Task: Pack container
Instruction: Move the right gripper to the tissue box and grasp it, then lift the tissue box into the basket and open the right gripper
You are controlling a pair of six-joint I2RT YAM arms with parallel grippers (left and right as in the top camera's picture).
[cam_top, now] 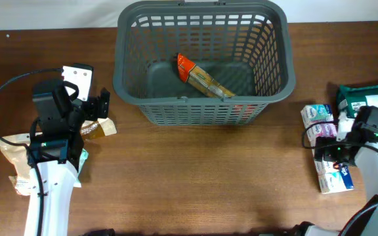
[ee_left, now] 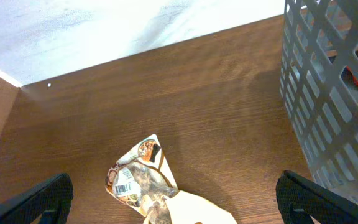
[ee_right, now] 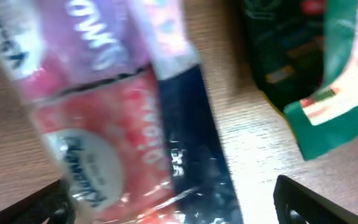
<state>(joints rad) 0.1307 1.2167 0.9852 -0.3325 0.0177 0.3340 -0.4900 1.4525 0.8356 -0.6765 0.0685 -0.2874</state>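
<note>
- One brown wooden table [cam_top: 195, 187] fills the overhead view.
- One dark grey slotted basket [cam_top: 120, 65] stands upright at upper centre of the overhead frame. Its wall also shows at the right edge of the left wrist view.
- One green bag [cam_top: 373, 98] lies at the right edge, just beside a cluster of white-and-pink packets [cam_top: 320, 121].
- Several cream packets [cam_top: 12, 154] lie at lower left.
- One long golden packet [cam_top: 202, 77] with an orange-red end lies diagonally on the basket floor.
- One left gripper [cam_top: 100, 107] sits left of the basket, jaws wide and empty. A brown-printed packet [ee_left: 138, 177] lies on the table beneath it.
- One right gripper [cam_top: 328, 139] hangs over the white-and-pink packets, jaws wide. The wrist view is blurred, so I cannot tell whether it touches them.
</note>
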